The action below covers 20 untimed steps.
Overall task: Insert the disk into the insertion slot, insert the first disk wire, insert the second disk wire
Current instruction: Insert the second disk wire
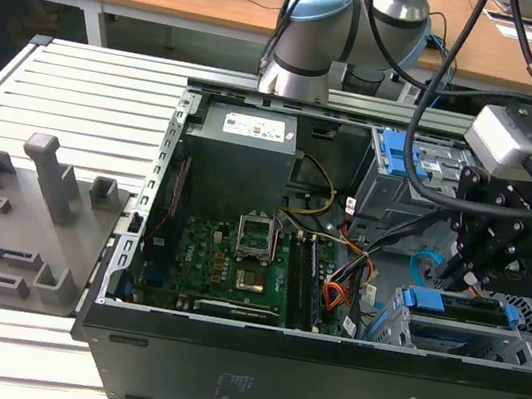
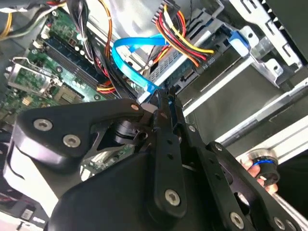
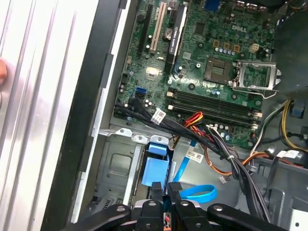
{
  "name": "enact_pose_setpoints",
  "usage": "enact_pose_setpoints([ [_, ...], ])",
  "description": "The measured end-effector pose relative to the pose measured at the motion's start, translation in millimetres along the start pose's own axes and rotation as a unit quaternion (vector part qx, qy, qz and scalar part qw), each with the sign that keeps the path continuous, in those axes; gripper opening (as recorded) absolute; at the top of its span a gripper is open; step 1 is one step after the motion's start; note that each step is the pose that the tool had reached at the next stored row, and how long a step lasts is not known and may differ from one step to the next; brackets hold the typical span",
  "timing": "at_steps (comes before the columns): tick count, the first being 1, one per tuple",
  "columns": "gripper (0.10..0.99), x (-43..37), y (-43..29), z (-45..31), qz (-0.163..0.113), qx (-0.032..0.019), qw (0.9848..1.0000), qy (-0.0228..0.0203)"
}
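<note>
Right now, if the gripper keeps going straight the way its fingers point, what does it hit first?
Probably the disk: in the second wrist view the gripper is closed right at the blue flat cable's connector end, beside the disk in the insertion slot. Depth is unclear; it may already be touching.

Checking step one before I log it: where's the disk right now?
In the exterior view the disk sits in the insertion slot at the case's lower right corner, directly below the gripper, with a blue cable curving just to its left.
</note>
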State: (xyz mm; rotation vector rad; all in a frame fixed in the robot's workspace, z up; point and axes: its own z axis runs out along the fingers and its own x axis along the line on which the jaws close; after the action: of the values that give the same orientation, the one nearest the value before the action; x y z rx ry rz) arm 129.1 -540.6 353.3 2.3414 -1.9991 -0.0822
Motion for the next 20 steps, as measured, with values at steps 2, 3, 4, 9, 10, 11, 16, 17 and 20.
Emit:
enact_pose_setpoints([
  [2,0.165,-0.1,-0.1,1.0,0.02,-0.0001,0.9998,-0.0008],
  [3,0.165,0.0,-0.1,1.4,0.03,-0.0002,0.9996,-0.0008],
  [4,0.165,0.0,-0.2,1.6,0.035,-0.0003,0.9994,-0.0007],
  [9,0.165,1.8,-11.6,4.2,0.056,-0.0006,0.9984,-0.0001],
  [10,0.165,2.1,-13.4,4.4,0.057,-0.0006,0.9984,-0.0001],
  [11,0.165,2.5,-14.3,4.8,0.058,-0.0006,0.9983,-0.0001],
  [16,0.165,4.8,-20.7,7.8,0.067,-0.0007,0.9977,-0.001],
  [17,0.165,4.9,-20.6,8.0,0.068,-0.0007,0.9977,-0.0011],
  [20,0.165,6.0,-20.6,8.8,0.073,-0.0007,0.9973,-0.0014],
])
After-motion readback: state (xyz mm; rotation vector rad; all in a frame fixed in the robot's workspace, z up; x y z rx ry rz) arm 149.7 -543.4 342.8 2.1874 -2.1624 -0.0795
